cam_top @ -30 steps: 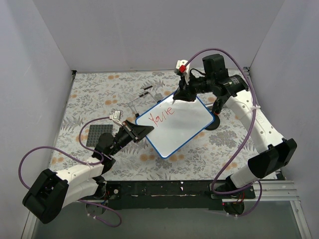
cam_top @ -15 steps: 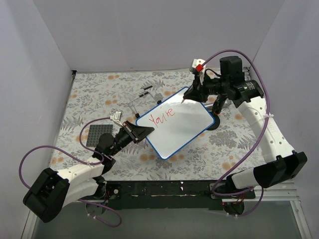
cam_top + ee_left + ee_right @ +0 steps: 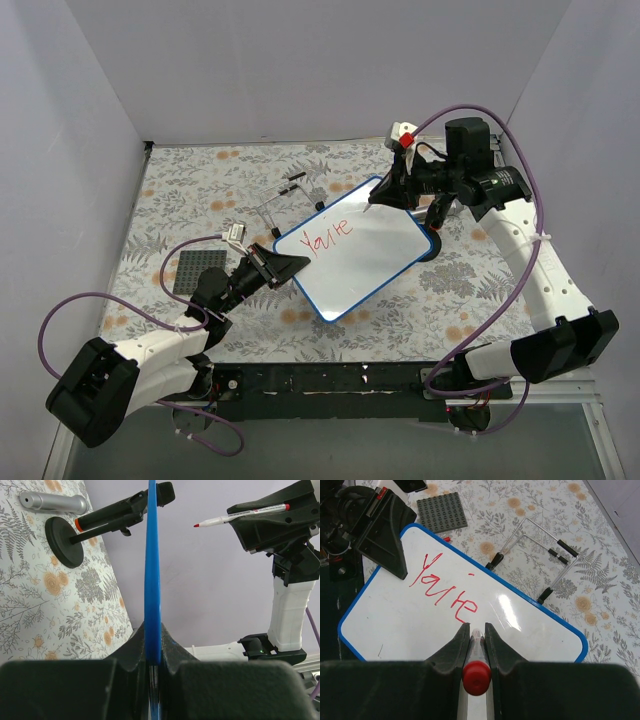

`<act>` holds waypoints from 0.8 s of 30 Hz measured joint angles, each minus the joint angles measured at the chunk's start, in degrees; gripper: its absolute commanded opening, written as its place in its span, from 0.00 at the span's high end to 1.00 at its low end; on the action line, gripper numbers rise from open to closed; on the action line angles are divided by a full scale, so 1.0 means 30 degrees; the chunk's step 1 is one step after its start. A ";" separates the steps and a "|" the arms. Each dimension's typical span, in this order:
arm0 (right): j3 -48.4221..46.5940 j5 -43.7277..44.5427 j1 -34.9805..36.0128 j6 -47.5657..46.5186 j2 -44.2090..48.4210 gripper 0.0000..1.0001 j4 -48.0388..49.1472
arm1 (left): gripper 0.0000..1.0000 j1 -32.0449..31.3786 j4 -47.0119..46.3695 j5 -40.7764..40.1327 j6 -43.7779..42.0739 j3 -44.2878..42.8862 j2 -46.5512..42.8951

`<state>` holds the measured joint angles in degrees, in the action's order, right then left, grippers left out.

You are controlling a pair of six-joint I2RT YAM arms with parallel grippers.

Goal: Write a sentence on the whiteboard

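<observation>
Red sentence [image 3: 445,587] "You're" on blue-rimmed whiteboard [image 3: 372,252] | left claw [image 3: 153,632] clamps rim | right claw [image 3: 474,628] clamps marker [image 3: 241,516]

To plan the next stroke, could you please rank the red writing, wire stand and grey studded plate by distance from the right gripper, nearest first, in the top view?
1. Red writing, on the whiteboard, left of the right gripper.
2. Wire stand, past the board's left edge.
3. Grey studded plate, far left.
</observation>
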<state>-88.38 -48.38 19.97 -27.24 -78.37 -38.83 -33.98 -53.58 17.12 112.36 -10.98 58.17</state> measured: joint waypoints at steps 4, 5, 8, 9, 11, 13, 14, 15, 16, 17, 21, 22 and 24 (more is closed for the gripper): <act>0.0051 -0.0080 -0.0022 0.0007 0.0029 0.99 0.0007 | 1.00 0.0000 0.0000 0.0022 0.0000 0.0000 0.0000; 0.0051 -0.0087 -0.0029 0.0007 0.0044 0.99 0.0015 | 1.00 0.0000 -0.0007 0.0022 0.0000 0.0000 0.0000; 0.0051 -0.0087 -0.0029 0.0007 0.0087 0.99 0.0044 | 1.00 0.0000 0.0000 0.0036 0.0000 0.0000 -0.0007; 0.0051 -0.0080 -0.0029 0.0000 0.0095 0.99 0.0058 | 1.00 0.0000 0.0000 0.0036 0.0000 0.0000 -0.0029; 0.0051 -0.0080 -0.0029 -0.0007 0.0095 0.99 0.0102 | 1.00 0.0000 0.0000 0.0036 0.0000 0.0000 -0.0095; 0.0051 -0.0073 -0.0029 -0.0036 0.0095 0.99 0.0117 | 1.00 0.0000 -0.0007 0.0051 0.0000 0.0007 -0.0168; 0.0051 -0.0073 -0.0029 -0.0051 0.0095 0.99 0.0124 | 1.00 0.0000 -0.0022 0.0073 0.0000 0.0007 -0.0182; 0.0058 -0.0073 -0.0029 -0.0058 0.0095 0.99 0.0124 | 1.00 0.0000 -0.0029 0.0095 0.0000 0.0007 -0.0189; 0.0058 -0.0073 -0.0029 -0.0080 0.0095 0.99 0.0124 | 1.00 0.0000 -0.0022 0.0102 0.0000 0.0007 -0.0189; 0.0051 -0.0066 -0.0029 -0.0131 0.0095 0.99 0.0124 | 1.00 0.0000 -0.0015 0.0124 0.0000 0.0007 -0.0189; 0.0058 -0.0073 -0.0029 -0.0277 0.0095 0.99 0.0124 | 1.00 0.0000 -0.0022 0.0175 0.0000 0.0007 -0.0189; 0.0051 -0.0073 -0.0029 -0.0321 0.0095 0.99 0.0124 | 1.00 0.0000 -0.0022 0.0189 0.0000 0.0007 -0.0189; 0.0051 -0.0073 -0.0029 -0.0423 0.0095 0.99 0.0117 | 1.00 0.0000 -0.0022 0.0233 0.0000 0.0007 -0.0189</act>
<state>-88.23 -48.60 19.88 -28.51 -78.08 -38.48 -33.98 -53.65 17.82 112.36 -10.96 57.60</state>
